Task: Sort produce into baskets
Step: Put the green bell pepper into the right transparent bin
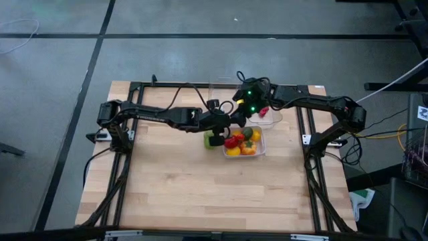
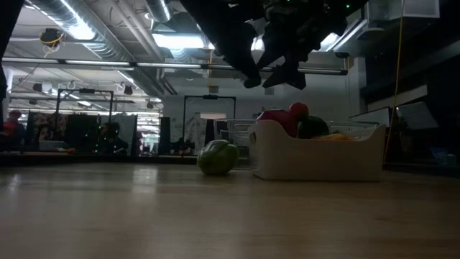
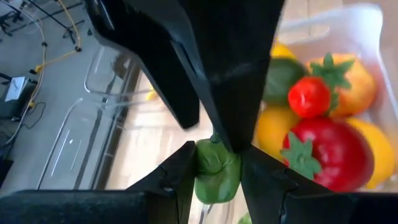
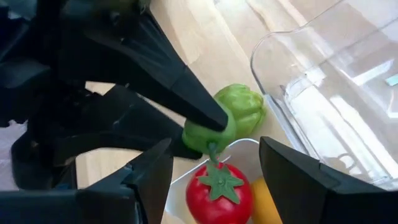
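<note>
My left gripper (image 3: 217, 155) is shut on a small green pepper-like piece (image 3: 217, 173), above the left corner of the whitish tub (image 1: 259, 151). The tub holds red, yellow and orange pieces, among them a red tomato (image 4: 219, 190). My right gripper (image 4: 214, 144) is open. It faces the left gripper from the far right, with its fingers wide on either side of the held piece. A round green leafy piece (image 1: 214, 140) rests on the table left of the tub and also shows in the low view (image 2: 218, 157). My left gripper pinches the small green piece by its two sides (image 3: 202, 168) between its fingers. The piece is lifted clear, over the tub's corner (image 4: 245, 144). My right gripper has one fingertip (image 3: 235, 144) right by the piece's top; I cannot tell whether it touches.
One clear tub (image 1: 269, 119) stands just behind the whitish tub, and another (image 1: 224, 90) is near the far edge. Both arms crowd the middle of the table. Bare wood (image 1: 200, 194) lies toward the near edge.
</note>
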Robot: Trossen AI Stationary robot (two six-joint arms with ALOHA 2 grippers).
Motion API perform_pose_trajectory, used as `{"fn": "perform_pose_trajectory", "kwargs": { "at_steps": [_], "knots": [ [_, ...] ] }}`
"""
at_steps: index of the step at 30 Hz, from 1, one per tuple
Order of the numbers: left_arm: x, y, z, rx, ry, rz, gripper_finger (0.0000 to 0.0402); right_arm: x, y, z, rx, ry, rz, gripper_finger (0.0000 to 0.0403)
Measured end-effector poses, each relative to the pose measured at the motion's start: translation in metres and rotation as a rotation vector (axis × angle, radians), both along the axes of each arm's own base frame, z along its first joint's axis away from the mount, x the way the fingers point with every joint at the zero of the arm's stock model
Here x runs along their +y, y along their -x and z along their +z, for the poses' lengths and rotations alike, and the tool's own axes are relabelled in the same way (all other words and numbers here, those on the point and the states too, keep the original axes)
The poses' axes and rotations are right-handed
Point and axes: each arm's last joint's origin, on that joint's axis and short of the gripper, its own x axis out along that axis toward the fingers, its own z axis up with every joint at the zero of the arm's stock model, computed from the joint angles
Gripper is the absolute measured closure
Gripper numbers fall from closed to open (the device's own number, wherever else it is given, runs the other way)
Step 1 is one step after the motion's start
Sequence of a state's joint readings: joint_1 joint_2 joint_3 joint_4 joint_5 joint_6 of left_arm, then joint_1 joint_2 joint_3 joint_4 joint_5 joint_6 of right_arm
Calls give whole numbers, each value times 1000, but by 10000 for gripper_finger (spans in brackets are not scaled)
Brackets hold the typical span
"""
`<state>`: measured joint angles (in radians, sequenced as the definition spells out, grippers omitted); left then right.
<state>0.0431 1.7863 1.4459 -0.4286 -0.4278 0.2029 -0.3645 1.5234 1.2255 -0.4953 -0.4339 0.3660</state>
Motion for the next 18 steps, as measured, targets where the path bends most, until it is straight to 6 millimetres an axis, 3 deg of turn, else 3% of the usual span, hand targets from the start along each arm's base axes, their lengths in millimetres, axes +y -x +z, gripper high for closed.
{"fn": "perform_pose_trajectory", "kwargs": {
  "at_steps": [14, 18],
  "knots": [
    [-3, -3, 2, -47, 11, 4, 290, 1, 0, 0, -5, -52, 17, 167],
    [-3, -3, 2, -45, 12, 4, 290, 2, 0, 0, -7, -59, 24, 186]
  ]
}}
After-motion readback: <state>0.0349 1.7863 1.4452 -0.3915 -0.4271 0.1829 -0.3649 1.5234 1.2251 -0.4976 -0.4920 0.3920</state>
